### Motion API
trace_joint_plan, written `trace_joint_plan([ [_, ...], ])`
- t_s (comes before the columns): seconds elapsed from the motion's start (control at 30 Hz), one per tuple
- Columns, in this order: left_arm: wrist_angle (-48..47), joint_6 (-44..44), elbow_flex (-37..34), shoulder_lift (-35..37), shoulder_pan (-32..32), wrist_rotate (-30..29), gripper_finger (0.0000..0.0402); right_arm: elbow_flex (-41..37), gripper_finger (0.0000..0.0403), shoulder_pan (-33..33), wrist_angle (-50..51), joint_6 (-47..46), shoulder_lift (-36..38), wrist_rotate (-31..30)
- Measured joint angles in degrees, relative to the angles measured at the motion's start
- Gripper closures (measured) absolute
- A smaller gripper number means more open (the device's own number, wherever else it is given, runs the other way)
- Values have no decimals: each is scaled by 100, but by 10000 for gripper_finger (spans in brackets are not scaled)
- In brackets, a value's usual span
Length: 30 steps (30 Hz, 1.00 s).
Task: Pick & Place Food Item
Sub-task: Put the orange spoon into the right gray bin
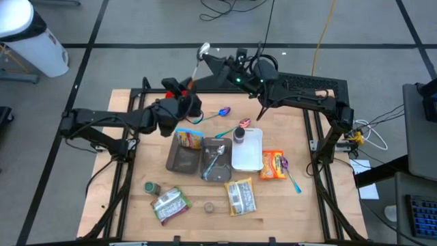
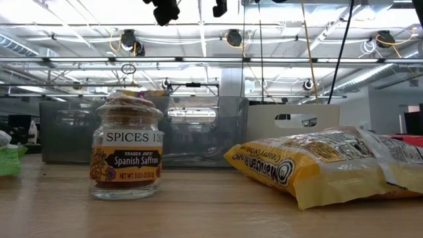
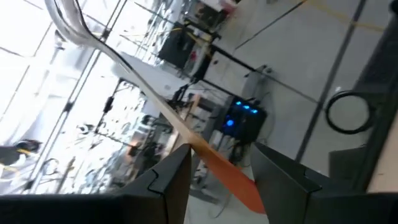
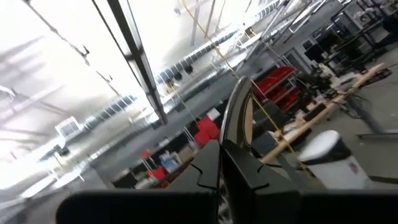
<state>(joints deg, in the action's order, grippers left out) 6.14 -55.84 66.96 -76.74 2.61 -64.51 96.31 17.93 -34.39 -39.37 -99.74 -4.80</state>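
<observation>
My right gripper (image 4: 225, 163) has its two dark fingers (image 4: 208, 168) pressed together, with a thin dark curved strip (image 4: 235, 112) rising from between them toward mid-frame. I cannot tell what that strip is. Right of it, a white bin (image 4: 329, 155) sits at lower right. Red crates (image 4: 281, 78) show behind, right of centre. Bright ceiling beams (image 4: 134, 50) cross the upper left.

We see a grey tiled floor (image 1: 136, 27) around the wooden desk (image 1: 130, 205), and bright ceiling lights (image 2: 79, 13) above exposed pipes (image 2: 198, 61).
</observation>
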Motion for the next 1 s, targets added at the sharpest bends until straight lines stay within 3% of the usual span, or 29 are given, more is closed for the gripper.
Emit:
trace_joint_plan([
  [0.5,1069,-1386,0,3,165,-118,229,0,402,0,-424,-785,-2,-181],
  [0.9,1226,-1693,0,-1,302,-327,230,4,403,-55,-449,-833,-2,-113],
  [1.0,1343,-1711,0,-1,305,-376,247,4,403,-55,-448,-816,-2,-120],
])
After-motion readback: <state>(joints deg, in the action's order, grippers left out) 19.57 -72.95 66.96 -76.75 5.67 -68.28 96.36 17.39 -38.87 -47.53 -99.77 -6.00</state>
